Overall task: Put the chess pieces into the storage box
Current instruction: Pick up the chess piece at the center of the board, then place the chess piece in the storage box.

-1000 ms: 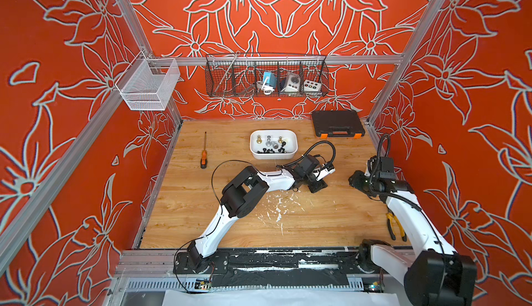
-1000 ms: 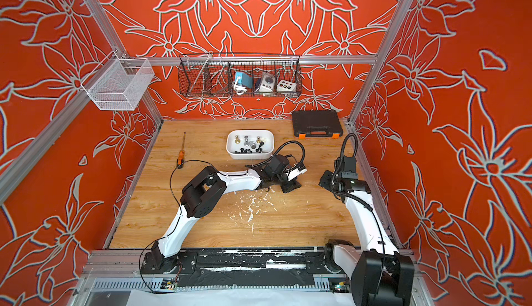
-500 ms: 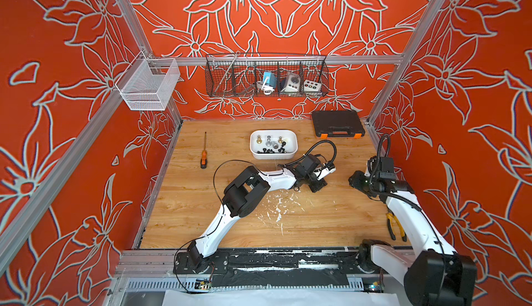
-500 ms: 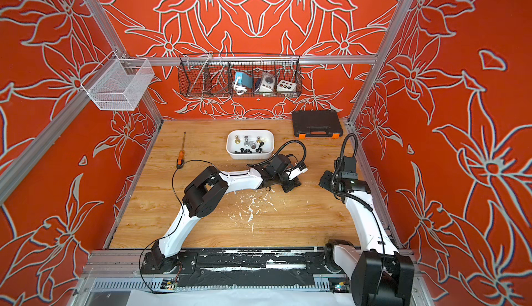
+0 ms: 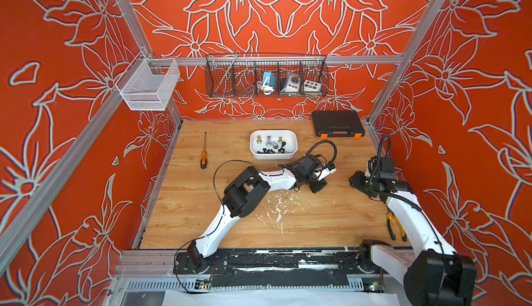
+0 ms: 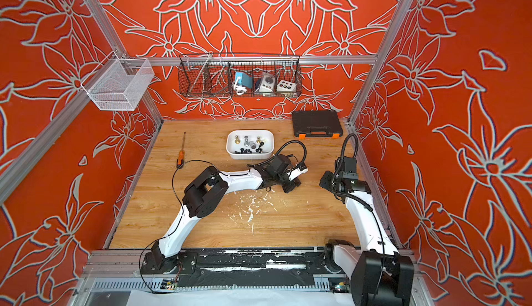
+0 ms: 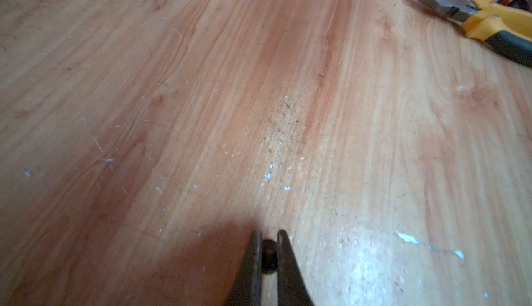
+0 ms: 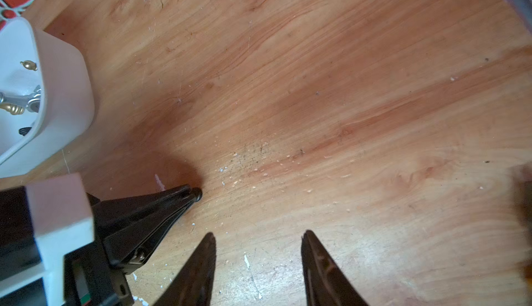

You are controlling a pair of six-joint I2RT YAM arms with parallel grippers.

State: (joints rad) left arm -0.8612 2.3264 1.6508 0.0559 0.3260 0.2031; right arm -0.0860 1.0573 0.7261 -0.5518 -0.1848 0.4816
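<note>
The white storage box [image 5: 273, 156] [image 6: 250, 156] stands at the back middle of the wooden table, holding gold, silver and several small black chess pieces [image 5: 269, 146]. My left gripper [image 5: 317, 187] [image 6: 289, 188] [image 7: 269, 233] is low over the table, in front and to the right of the box. It is shut on one small black chess piece [image 7: 269, 254] [image 8: 197, 194]. My right gripper [image 5: 356, 180] [image 8: 259, 234] stands open just to the right of it, with only bare wood between its fingers. The box's corner [image 8: 63, 88] shows in the right wrist view.
An orange-handled screwdriver [image 5: 203, 152] lies left of the box. A black case [image 5: 336, 123] sits at the back right. Yellow-handled pliers [image 5: 396, 226] [image 7: 489, 22] lie near the right wall. Wire baskets [image 5: 266, 77] [image 5: 146, 85] hang on the walls. White flecks mark the table's middle.
My left gripper's jaws have closed on the small black piece. Both arms have otherwise hardly moved.
</note>
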